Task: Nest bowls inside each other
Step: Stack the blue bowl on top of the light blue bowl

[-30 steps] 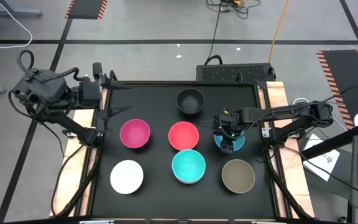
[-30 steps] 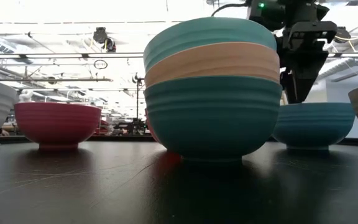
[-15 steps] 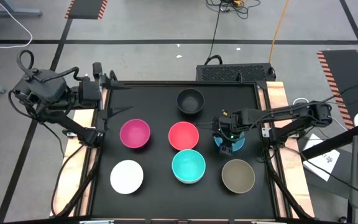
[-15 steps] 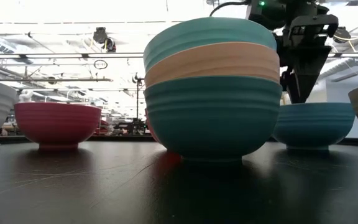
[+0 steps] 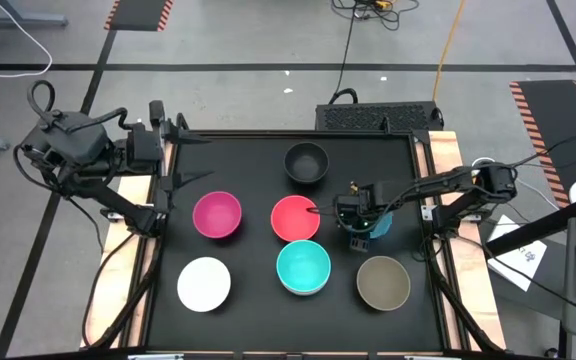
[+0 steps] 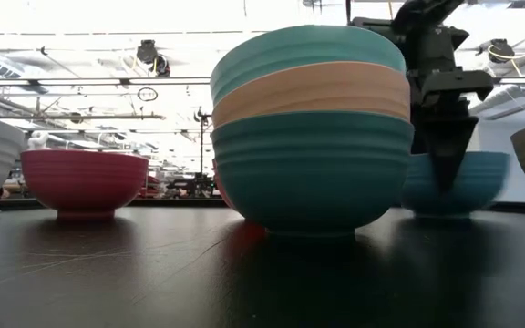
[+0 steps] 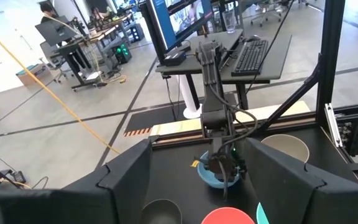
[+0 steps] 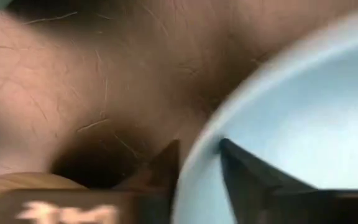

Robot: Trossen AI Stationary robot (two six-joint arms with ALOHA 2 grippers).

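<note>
My right gripper stands on the near rim of the blue bowl, between the red bowl and the taupe bowl, and is shut on it. In the low view it shows in front of the blue bowl. The other bowls rest on their bases: black, magenta, white, and a stack with cyan on top, peach under it and a teal one at the bottom. My left gripper waits open at the far left corner. My right gripper pinches the blue bowl's rim on the near side. One finger is outside the wall and the other inside. The fingers come from above, pointing down. In the low view the bowl's base appears to rest on the table.
The black table is bounded by raised side rails. The red bowl lies close to the left of my right gripper and the bowl stack close to its near left. Bare table shows between the black bowl and the far left corner.
My right gripper has moved from above the middle of the blue bowl toward the table's near side and gone down, so that its fingers now stand over the bowl's near rim. The left arm has kept still.
</note>
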